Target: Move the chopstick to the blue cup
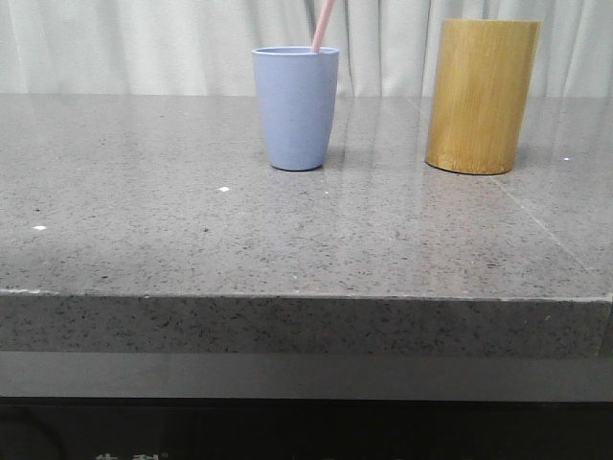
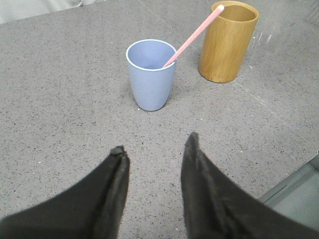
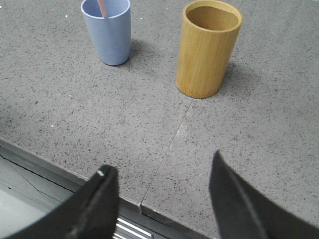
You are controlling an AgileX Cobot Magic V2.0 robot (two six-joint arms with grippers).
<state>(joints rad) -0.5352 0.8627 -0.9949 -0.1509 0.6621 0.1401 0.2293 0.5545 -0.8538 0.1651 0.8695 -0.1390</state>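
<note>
in the front view one blue cup (image 1: 296, 107) stands upright on the speckled grey counter (image 1: 192, 230), and one bamboo cylinder (image 1: 482, 96) stands apart from it at its 3 o'clock, with bare stone between the two; one chopstick (image 1: 323, 26) rises out of the cup mouth, tilted toward 1 o'clock, and runs off the frame before pale curtains (image 1: 144, 43). in the left wrist view the chopstick (image 2: 193, 36) rests inside the blue cup (image 2: 150, 74), leaning on its rim and slanting toward the bamboo cylinder (image 2: 228, 42), though i cannot tell if its tip touches that rim; the left gripper (image 2: 154, 149) hovers over bare counter, its two dark fingers (image 2: 115, 174) spread and empty, nothing between them and the cup. in the right wrist view the right gripper (image 3: 159, 169) is likewise released, jaws wide and empty above the counter edge, a seam (image 3: 172, 144) in the stone running toward the cylinder (image 3: 207, 47) at 12 o'clock, the blue cup (image 3: 109, 31) at 11 o'clock with the pink stick (image 3: 101, 8) inside.
</note>
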